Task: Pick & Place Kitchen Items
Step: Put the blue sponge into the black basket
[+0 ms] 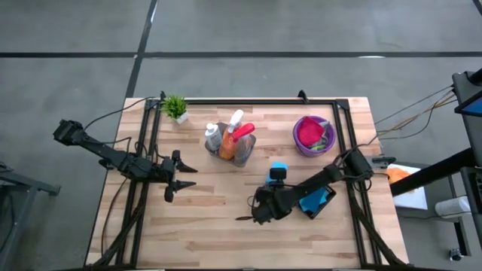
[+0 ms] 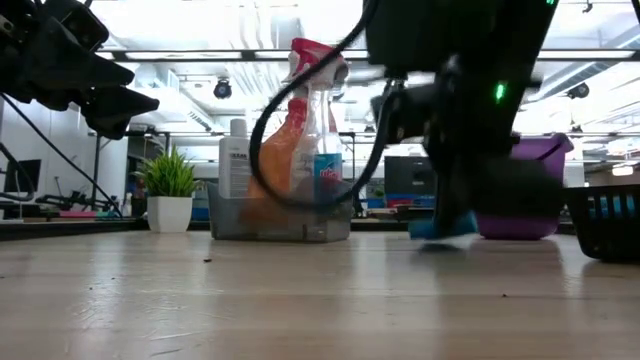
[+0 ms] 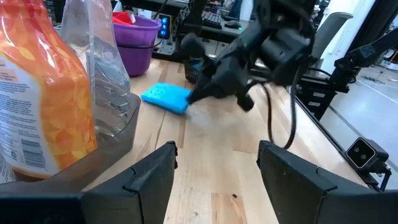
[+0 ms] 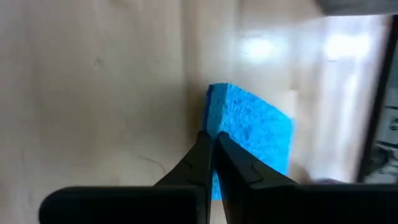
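High view: the left gripper (image 1: 183,181) hangs over the wooden table (image 1: 226,233) on its left side, fingers spread apart with nothing between them. Behind it, near the far edge, stands a small potted plant (image 1: 175,107). In the middle sits a grey bin (image 1: 242,151) holding a white bottle (image 1: 213,135), an orange-and-white bottle (image 1: 227,143) and a pink-trigger spray bottle (image 1: 239,129). To the right of the bin is a purple bowl (image 1: 302,143) with a magenta cloth (image 1: 310,132) and a green cloth (image 1: 326,141) in it. Nearer the front, the right gripper (image 1: 242,218) reaches leftward across the table; a blue sponge (image 1: 279,167) shows just behind that arm, and a black basket (image 1: 310,214) with more blue inside sits beside the arm on the right.

In the right wrist view the right gripper's fingers (image 4: 198,163) are pressed together, tip to tip, and pinch the edge of the blue sponge. Their tips lie at the near edge of the blue sponge, over its corner. The sponge reaches out beyond the fingers, its edge between them.

In the left wrist view the left gripper's fingers (image 3: 151,180) stand wide, the bin and bottles close by on one side, the sponge farther off.
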